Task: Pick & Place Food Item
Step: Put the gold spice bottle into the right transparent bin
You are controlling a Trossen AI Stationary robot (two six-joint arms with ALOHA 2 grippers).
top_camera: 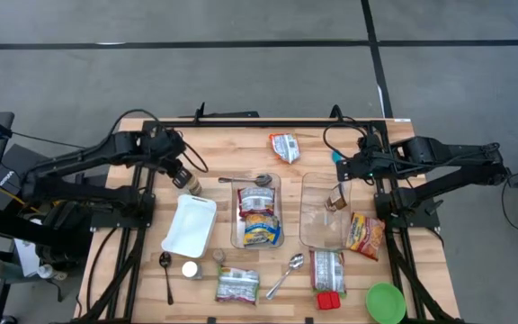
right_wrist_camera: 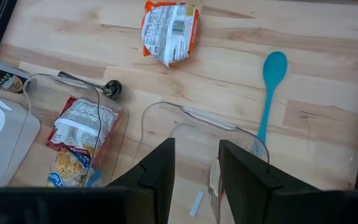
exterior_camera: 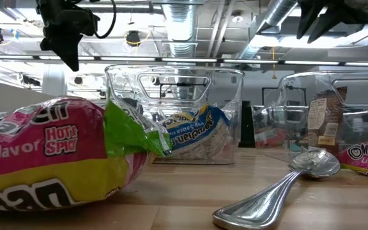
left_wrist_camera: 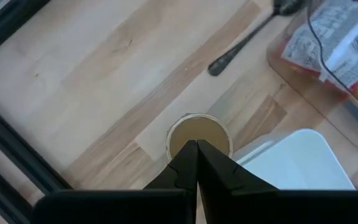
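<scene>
Above the jar (left_wrist_camera: 199,134) near the white tray (top_camera: 190,224), the left hand (top_camera: 181,174) hangs closed; the right hand (right_wrist_camera: 196,163) is open over a clear bin (top_camera: 324,211).

Overhead, table-level and wrist views share the clear bin (top_camera: 257,212).

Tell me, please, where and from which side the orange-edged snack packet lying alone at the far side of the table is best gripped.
The orange-edged packet lies flat on the bare wood of the table, with nothing touching it. Coming straight down from above seems best, pinching across its narrower width near the middle, where the pouch looks puffed enough to catch. The right tool, open above the clear bin, is the nearer one.
</scene>
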